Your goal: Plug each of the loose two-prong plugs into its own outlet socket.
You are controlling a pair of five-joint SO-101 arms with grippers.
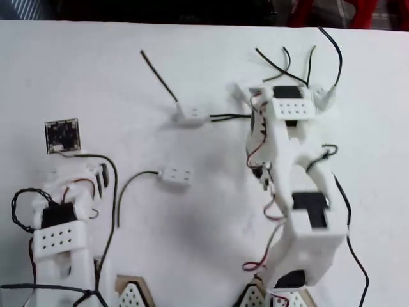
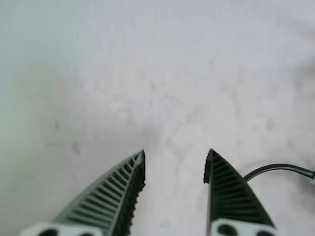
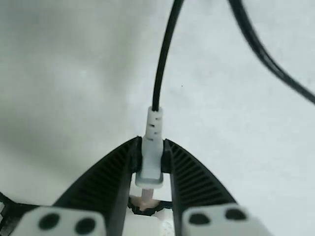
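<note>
My right gripper (image 3: pixel 151 143) is shut on a white two-prong plug (image 3: pixel 150 160), whose black cable (image 3: pixel 165 54) runs straight away from the fingers. In the high view this gripper (image 1: pixel 252 114) sits at the back right, and the cable leads left toward a white outlet socket (image 1: pixel 192 115). A second white socket (image 1: pixel 176 176) lies mid-table with its own black lead. Another white plug (image 1: pixel 327 96) lies loose to the right of that arm's wrist. My left gripper (image 2: pixel 174 162) stands open over bare table near the left front (image 1: pixel 99 176), holding nothing.
A small black circuit board (image 1: pixel 62 135) lies at the left. Several loose black cables (image 1: pixel 281 64) curl behind the right arm. A black cable (image 2: pixel 280 169) passes beside the left fingers. The white table (image 1: pixel 77 64) stretches to the back left.
</note>
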